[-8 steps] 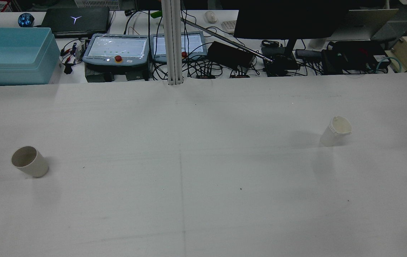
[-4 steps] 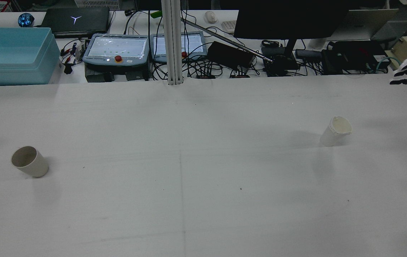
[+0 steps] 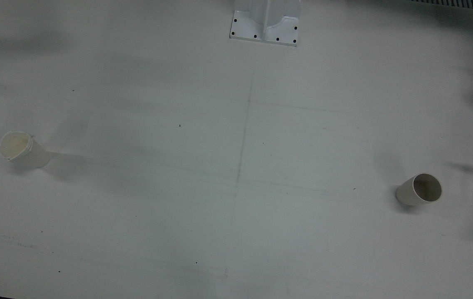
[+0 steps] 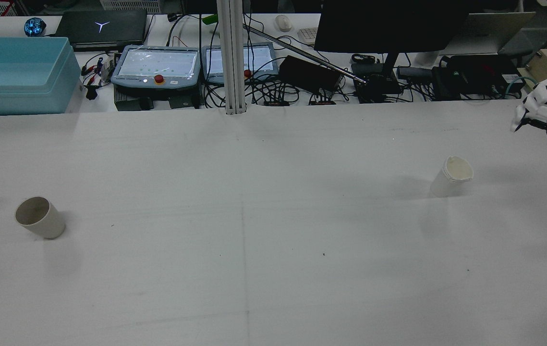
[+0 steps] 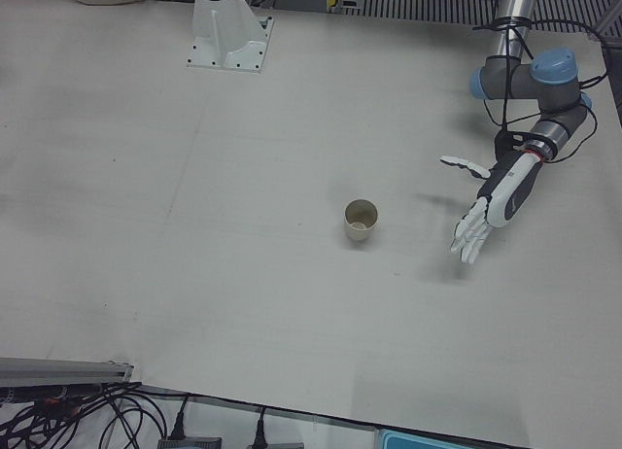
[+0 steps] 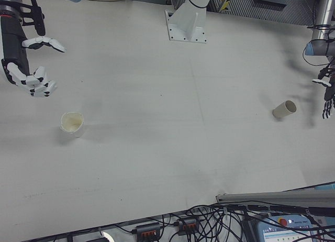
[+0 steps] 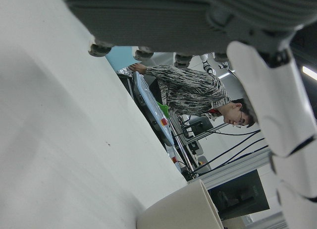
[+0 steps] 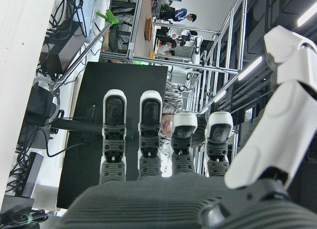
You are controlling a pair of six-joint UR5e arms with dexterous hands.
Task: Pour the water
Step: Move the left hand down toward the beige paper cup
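Two paper cups sit far apart on the counter (image 4: 273,216). The right hand (image 6: 29,69) hangs spread and empty well above the crumpled cup (image 6: 72,123), not touching. The left hand (image 5: 486,211), also splayed with nothing in it, hovers beside the plain cup (image 5: 361,221).

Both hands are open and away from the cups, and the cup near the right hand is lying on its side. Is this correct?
Not quite. The cup near the right hand stands upright: the right-front view shows this cup with its crumpled rim facing up. The rest holds: the left hand is open too, and both hands are away from the cups, including the other cup.
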